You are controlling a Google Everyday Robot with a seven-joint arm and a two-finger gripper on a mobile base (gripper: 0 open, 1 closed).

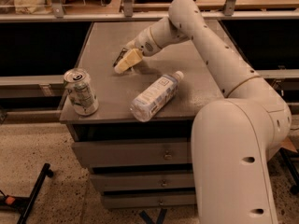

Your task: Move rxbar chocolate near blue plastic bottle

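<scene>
A speckled floor (28, 148) lies in front of, and a dark gap under a metal rail behind, a grey tabletop (103, 38) set on a stack of drawers (135, 154). The gripper (126, 61) sits over the middle of the tabletop, somewhat toward the far left corner, on an arm reaching in from the right edge. Its jaws are still open but closing on the rxbar chocolate (120, 57), of which only a thin, dark, tilted strip with pale marks shows against the upper-left side of the pale jaw. Whether the bar is clear of the surface I cannot tell. It is probably very light, flat and a little bendy, in a slick foil wrapper that could slide under a loose pinch. A hold across the narrow width near the middle seems safest, with only gentle squeeze. The blue plastic bottle (153, 97) lies on its side near the front edge, white cap pointing toward the far right corner, and would likely roll if nudged. A drink can (81, 91) stands upright at the front left corner, well apart from the bar.
</scene>
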